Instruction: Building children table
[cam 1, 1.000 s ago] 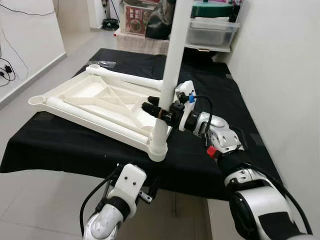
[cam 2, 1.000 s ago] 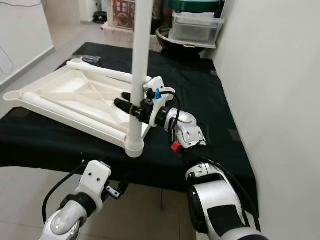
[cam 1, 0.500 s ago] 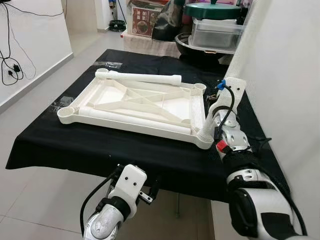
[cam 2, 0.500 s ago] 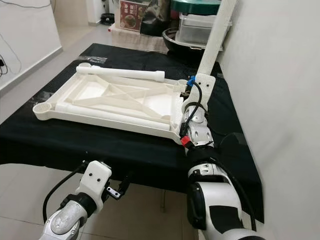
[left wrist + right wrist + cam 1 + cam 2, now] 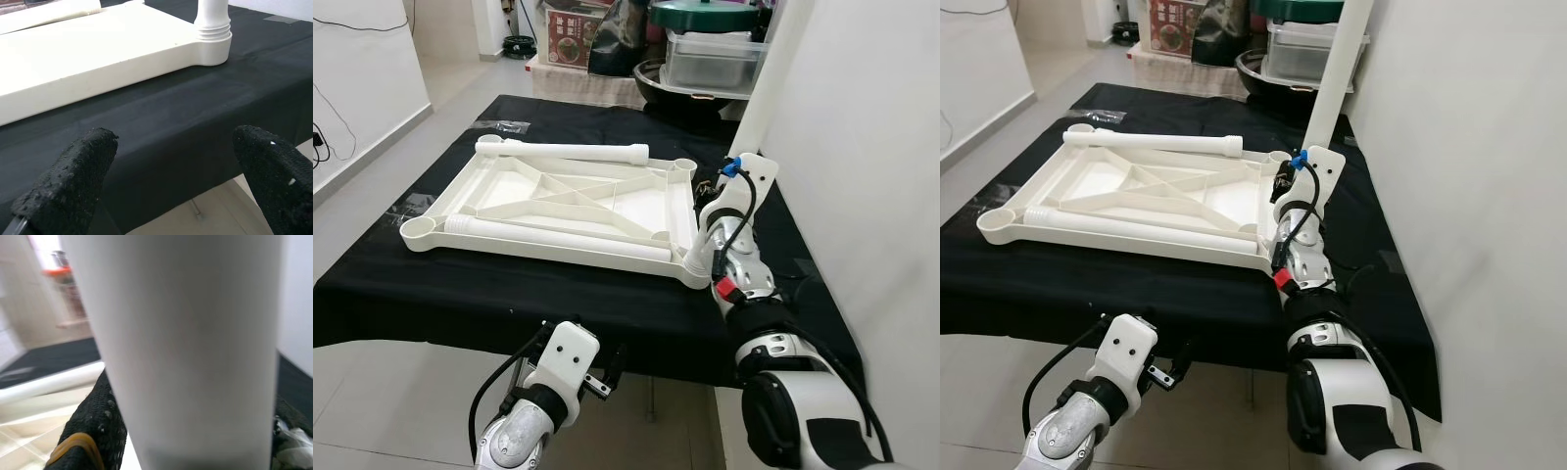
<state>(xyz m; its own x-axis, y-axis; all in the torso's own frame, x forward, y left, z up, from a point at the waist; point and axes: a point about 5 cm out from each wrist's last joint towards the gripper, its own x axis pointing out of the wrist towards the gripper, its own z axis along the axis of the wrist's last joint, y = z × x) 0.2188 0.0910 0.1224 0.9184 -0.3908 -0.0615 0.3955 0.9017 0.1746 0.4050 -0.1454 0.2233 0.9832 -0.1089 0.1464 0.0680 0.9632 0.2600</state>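
Black-clothed bench (image 5: 509, 294): right end effector (image 5: 1285, 181) grips white leg (image 5: 1332, 88).

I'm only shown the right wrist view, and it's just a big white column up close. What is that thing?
Observer: A white table leg, standing in the near right corner socket of an upside-down white tabletop. The right gripper is shut on it.
Operator: Are other legs fitted?
Observer: No. Two more lie flat on the tabletop, a far leg and a near leg.
Operator: And the other arm?
Observer: The left gripper hangs open just off the table's near edge, holding nothing.
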